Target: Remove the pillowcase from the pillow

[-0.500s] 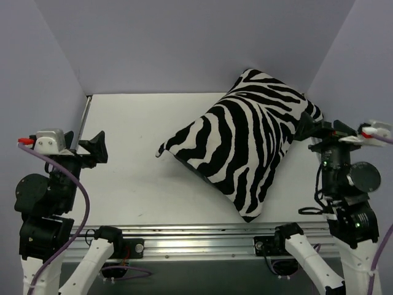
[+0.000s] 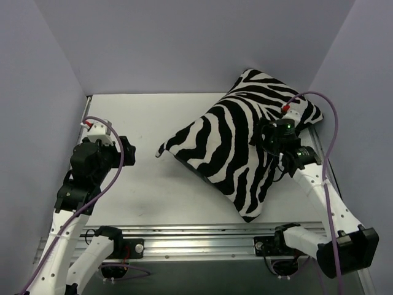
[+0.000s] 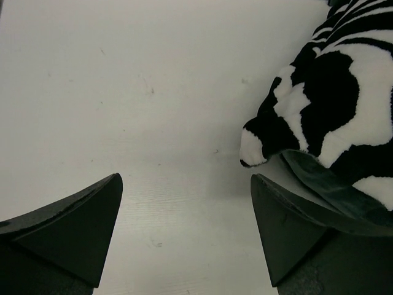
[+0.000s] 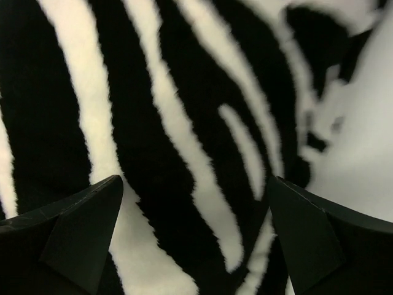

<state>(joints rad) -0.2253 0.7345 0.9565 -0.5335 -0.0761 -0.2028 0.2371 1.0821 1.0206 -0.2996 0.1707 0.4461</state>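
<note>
Fabric pillowcase (image 2: 230,144) seemingly beneath right tool (image 4: 194,179)

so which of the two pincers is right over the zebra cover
The right pincer: it hangs open directly above the black-and-white zebra-striped fabric pillowcase. The left pincer is open over the white table, beside the cover's corner.

White table (image 2: 135,123), one striped thing on it
The plump zebra-striped pillowcase (image 2: 239,144) lies askew on the right half, one corner reaching toward the middle
</note>
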